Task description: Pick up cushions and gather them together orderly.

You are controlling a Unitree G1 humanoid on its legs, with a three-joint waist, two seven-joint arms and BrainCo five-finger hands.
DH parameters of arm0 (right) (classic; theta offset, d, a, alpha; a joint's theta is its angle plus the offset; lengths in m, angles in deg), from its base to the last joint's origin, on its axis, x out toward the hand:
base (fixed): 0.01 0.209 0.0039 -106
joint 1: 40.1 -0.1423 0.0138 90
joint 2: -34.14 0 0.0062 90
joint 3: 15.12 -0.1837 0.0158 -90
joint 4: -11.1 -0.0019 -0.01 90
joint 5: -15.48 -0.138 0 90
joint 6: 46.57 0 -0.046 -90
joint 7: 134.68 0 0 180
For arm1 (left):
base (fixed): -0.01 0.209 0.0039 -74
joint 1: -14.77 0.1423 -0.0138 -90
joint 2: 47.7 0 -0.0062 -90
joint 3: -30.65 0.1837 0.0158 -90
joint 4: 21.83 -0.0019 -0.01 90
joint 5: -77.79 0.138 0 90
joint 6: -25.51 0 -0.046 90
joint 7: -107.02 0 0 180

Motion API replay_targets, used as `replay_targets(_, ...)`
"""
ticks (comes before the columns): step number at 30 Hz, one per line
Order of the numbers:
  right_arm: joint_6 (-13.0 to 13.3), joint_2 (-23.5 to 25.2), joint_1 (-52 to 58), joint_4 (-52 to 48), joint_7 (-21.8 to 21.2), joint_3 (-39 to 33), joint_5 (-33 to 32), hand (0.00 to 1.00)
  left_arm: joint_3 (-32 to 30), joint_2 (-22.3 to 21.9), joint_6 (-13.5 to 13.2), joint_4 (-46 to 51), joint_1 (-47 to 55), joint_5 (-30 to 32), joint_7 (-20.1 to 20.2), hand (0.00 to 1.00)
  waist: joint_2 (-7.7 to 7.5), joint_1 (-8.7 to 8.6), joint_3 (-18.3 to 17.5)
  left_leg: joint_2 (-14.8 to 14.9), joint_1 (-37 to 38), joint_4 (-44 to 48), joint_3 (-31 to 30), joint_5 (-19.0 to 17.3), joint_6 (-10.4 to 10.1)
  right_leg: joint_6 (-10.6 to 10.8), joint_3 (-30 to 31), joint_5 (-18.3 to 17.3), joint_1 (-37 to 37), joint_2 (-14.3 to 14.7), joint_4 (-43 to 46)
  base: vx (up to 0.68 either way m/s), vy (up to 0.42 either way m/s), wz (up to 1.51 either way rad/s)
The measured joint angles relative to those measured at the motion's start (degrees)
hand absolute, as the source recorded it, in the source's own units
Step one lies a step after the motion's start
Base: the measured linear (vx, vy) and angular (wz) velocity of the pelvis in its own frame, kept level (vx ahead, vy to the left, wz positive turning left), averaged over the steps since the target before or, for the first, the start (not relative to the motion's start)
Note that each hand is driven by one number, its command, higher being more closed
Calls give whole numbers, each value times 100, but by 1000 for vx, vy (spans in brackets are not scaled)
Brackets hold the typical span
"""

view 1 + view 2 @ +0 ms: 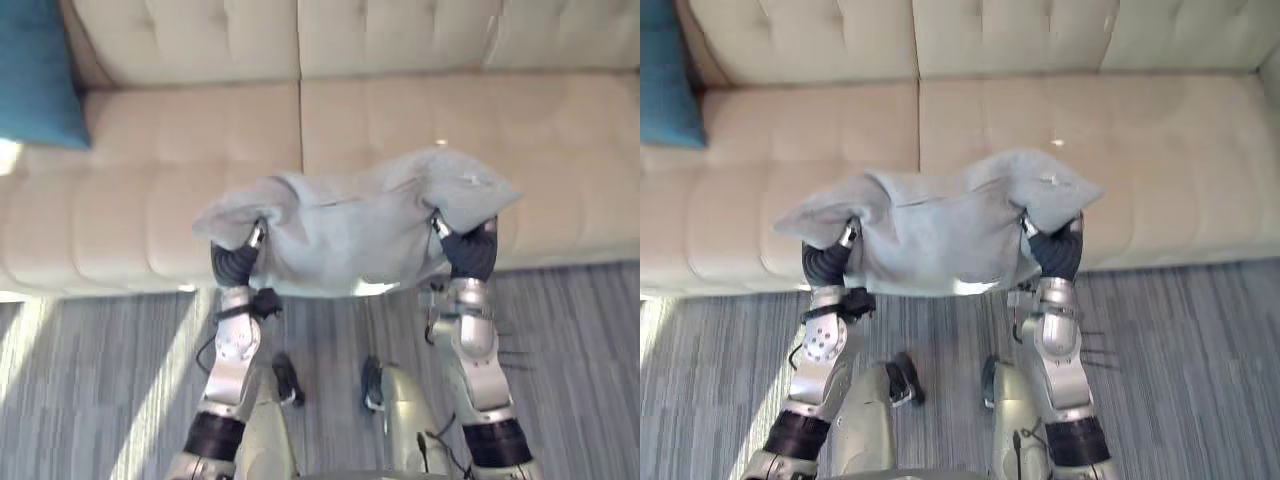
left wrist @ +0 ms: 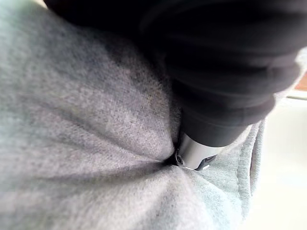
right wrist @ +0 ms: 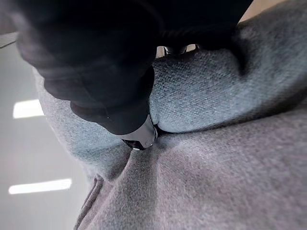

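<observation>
Both arms reach forward, left robot hand and right robot hand level.

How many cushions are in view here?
2. A grey cushion sits between the left hand and right hand by the sofa; a teal cushion rests at the sofa's left end. More may be hidden.

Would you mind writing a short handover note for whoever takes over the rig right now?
Left hand is at one end of the grey cushion, right hand at the other; the grip is hidden in fabric. It is held up over the front edge of the sofa. Blue cushion sits at the left end. Done: grey cushion lifted. Left: place it neatly beside the blue one.
</observation>
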Motion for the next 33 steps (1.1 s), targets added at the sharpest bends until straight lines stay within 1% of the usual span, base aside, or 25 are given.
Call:
replay_targets(3, -42, -160, -8, 484, -140, 1, -4, 100, 22, 44, 47, -29, 335, 116, 126, 100, -7, -17, -8, -184, 407, -296, 42, 50, 42, 83, 1, 119, 423, -56, -356, 157, 63, 1)
replay_targets(5, -113, -175, -8, 759, -223, 0, -4, 100, 55, 47, 106, -44, 475, 152, 148, 100, -10, -18, -7, -285, 685, -433, 66, 29, 65, 223, 13, 205, 553, -142, -239, 120, 70, -5)
replay_targets(6, -155, -215, -10, 923, -249, 0, -1, 100, 61, 47, 169, -50, 518, 153, 214, 100, -12, -22, -4, -364, 923, -542, 81, -53, 72, 302, 41, 307, 545, -190, 101, 111, 82, -2)
replay_targets(7, -188, -252, -11, 1015, -253, 1, 5, 100, 70, 60, 183, -52, 552, 160, 258, 100, -19, -21, 0, -405, 1132, -655, 83, -147, 60, 298, 63, 423, 503, -251, 462, 128, 103, -10)
replay_targets(9, -219, -299, -20, 1164, -264, 10, 21, 100, 102, 72, 195, -51, 637, 231, 307, 100, -31, -23, 7, -552, 1616, -944, 81, -269, 147, 124, 281, 999, 264, -333, 1319, 121, 93, -14)
replay_targets(10, -221, -348, -24, 1204, -267, 20, 24, 100, 123, 92, 200, -41, 652, 286, 317, 100, -22, -92, -7, -607, 1876, -1143, 64, -294, 196, 73, 353, 849, 105, -306, 1454, 156, 59, -5)
replay_targets(11, -217, -388, -82, 1201, -285, 28, 25, 100, 129, 148, 184, -36, 617, 310, 318, 100, -32, -130, -12, -624, 2003, -1208, 66, -352, 189, 53, 429, 581, -32, -182, 1106, 161, 43, 1)
replay_targets(12, -216, -409, -109, 1201, -293, 28, 25, 100, 134, 174, 185, -36, 588, 312, 322, 100, -40, -144, -17, -640, 2046, -1233, 68, -380, 176, 45, 499, 571, -113, -89, 829, 181, 10, 7)
replay_targets(13, -216, -499, -129, 1202, -322, 26, 24, 100, 151, 176, 188, -37, 571, 313, 333, 100, -56, -196, -26, -690, 2143, -1308, 70, -427, 140, 60, 635, 672, -255, 78, 148, 228, -21, 20)
replay_targets(14, -219, -606, -128, 1214, -347, 20, 23, 100, 199, 180, 193, -40, 575, 311, 341, 100, -61, -256, -28, -733, 2265, -1335, 57, -467, 89, 88, 800, 978, -309, 256, -647, 263, -38, 29)
replay_targets(15, -224, -656, -121, 1215, -353, 16, 23, 100, 224, 181, 193, -39, 575, 311, 348, 100, -84, -299, -40, -787, 2329, -1331, 28, -483, 10, 108, 896, 1210, -298, 342, -1069, 328, -71, 43)
replay_targets(16, -225, -733, -73, 1213, -369, -2, 22, 100, 301, 202, 194, -44, 570, 313, 351, 100, -176, -378, -87, -968, 2464, -1254, -94, -636, -95, 4, 1224, 1927, -212, 394, -1644, 387, -130, 57)
replay_targets(17, -238, -850, -5, 1224, -371, -99, 21, 100, 462, 162, 233, -101, 557, 310, 361, 100, 39, -439, -97, -944, 2531, -1173, -397, -725, -179, -107, 1291, 2111, -204, 432, -1296, 452, -129, 50)
replay_targets(18, -247, -888, 75, 1224, -373, -180, 22, 100, 552, 106, 236, -109, 570, 314, 386, 100, 135, -437, -150, -906, 2500, -1159, -493, -689, -242, -147, 1258, 1964, -214, 457, -1179, 383, -108, 49)
replay_targets(19, -294, -925, 247, 1224, -401, -412, 22, 100, 713, 84, 234, -199, 521, 316, 518, 100, 292, -470, -239, -794, 2467, -958, -692, -616, -375, -211, 1051, 1728, -191, 460, -1034, 464, -87, 45)
replay_targets(21, -373, -892, 491, 1224, -456, -674, 22, 100, 885, 2, 236, -548, 230, 309, 665, 100, 321, -458, -248, -549, 2226, -170, -738, -296, -873, -338, 784, 1555, 94, 461, -1045, 432, -112, 48)
replay_targets(23, -436, -862, 659, 1139, -465, -754, 20, 100, 893, -80, 310, -688, 178, 273, 767, 100, 325, -463, -237, -141, 1908, 904, -505, 292, -620, -399, 645, 1435, 555, 511, -1243, 314, -74, 25)
replay_targets(24, -444, -799, 907, 767, -432, -758, 10, 100, 903, -95, 326, -710, 207, 251, 841, 100, 313, -412, -247, 282, 1627, 1650, -177, 188, -467, -422, 583, 1344, 974, 513, -1467, 244, -7, 11)
replay_targets(25, -444, -773, 958, 618, -425, -758, 10, 100, 888, -94, 325, -699, 205, 249, 850, 100, 306, -388, -259, 326, 1545, 1646, -107, 130, -372, -429, 590, 1337, 1025, 492, -1511, 209, 15, 5)
replay_targets(26, -429, -748, 976, 485, -418, -759, 10, 100, 872, -89, 314, -696, 196, 237, 850, 100, 309, -378, -263, 336, 1436, 1539, -84, 59, -256, -424, 612, 1320, 1064, 474, -1580, 116, 60, -9)
replay_targets(27, -381, -705, 931, 380, -409, -759, 12, 100, 860, -63, 312, -696, 175, 205, 853, 100, 325, -338, -277, 289, 1247, 947, -122, -45, -91, -434, 674, 1306, 1074, 441, -1705, 113, 117, -21)
replay_targets(28, -354, -709, 882, 421, -380, -761, 12, 100, 876, -59, 315, -701, 181, 206, 856, 100, 340, -289, -284, 98, 1271, 29, -283, 29, -163, -340, 761, 1349, 1049, 431, -1764, 96, 141, -30)
replay_targets(30, -366, -756, 740, 622, -362, -781, 30, 100, 875, 2, 313, -746, 155, 212, 871, 100, 481, -258, -373, -21, 1327, -1273, -533, 492, -452, -80, 984, 1445, 868, 580, -1845, 86, 211, -43)
replay_targets(31, -407, -671, 703, 724, -363, -780, 35, 100, 891, 72, 320, -781, 153, 214, 872, 100, 417, -281, -392, -127, 1393, -1449, -457, 524, -437, -1, 1112, 1519, 872, 526, -1964, 113, 219, -44)
replay_targets(33, -428, -622, 666, 845, -365, -746, 53, 100, 886, 114, 321, -809, 157, 217, 873, 100, 382, -266, -390, -295, 1496, -1650, -236, 573, -362, 110, 1291, 1665, 880, 399, -2195, 95, 136, -36)
